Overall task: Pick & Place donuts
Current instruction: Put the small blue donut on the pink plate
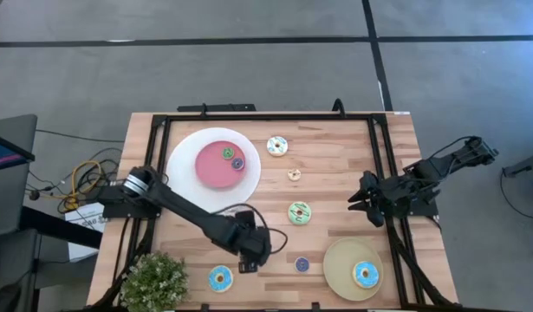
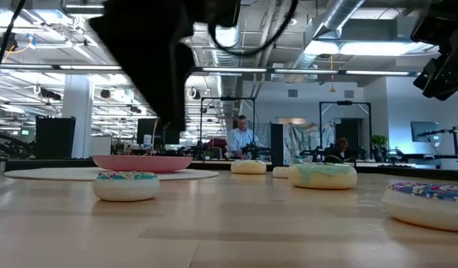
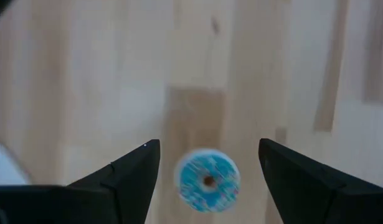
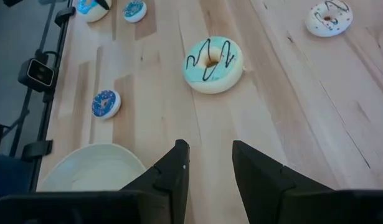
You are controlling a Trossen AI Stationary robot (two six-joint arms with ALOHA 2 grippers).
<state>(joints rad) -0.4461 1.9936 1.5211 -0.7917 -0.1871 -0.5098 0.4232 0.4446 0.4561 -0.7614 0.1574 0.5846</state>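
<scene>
Donuts: all lie flat on the table (image 1: 335, 251), holes facing up; being rings, they have no long axis.
Blue donut (image 1: 220, 278): lower left of the high view, just left of the left gripper (image 1: 249, 257), beside the potted plant (image 1: 153, 279).
Left gripper: hovers near the blue donut (image 3: 208, 180), its fingers (image 3: 132, 171) spread wide and holding nothing.
Right gripper (image 1: 360, 198): right-centre of the high view, fingers (image 4: 172, 168) slightly apart and empty.
Around: light green donut (image 1: 300, 212) at centre; cream donut (image 1: 277, 146) above it; tiny white donut (image 1: 294, 174) between them.
Tan plate (image 1: 340, 269): lower right, carries another blue donut (image 1: 366, 275).
Pink plate (image 1: 184, 160): upper left, on the white plate, carries a tiny green donut (image 1: 228, 153) and a tiny purple donut (image 1: 237, 163).
</scene>
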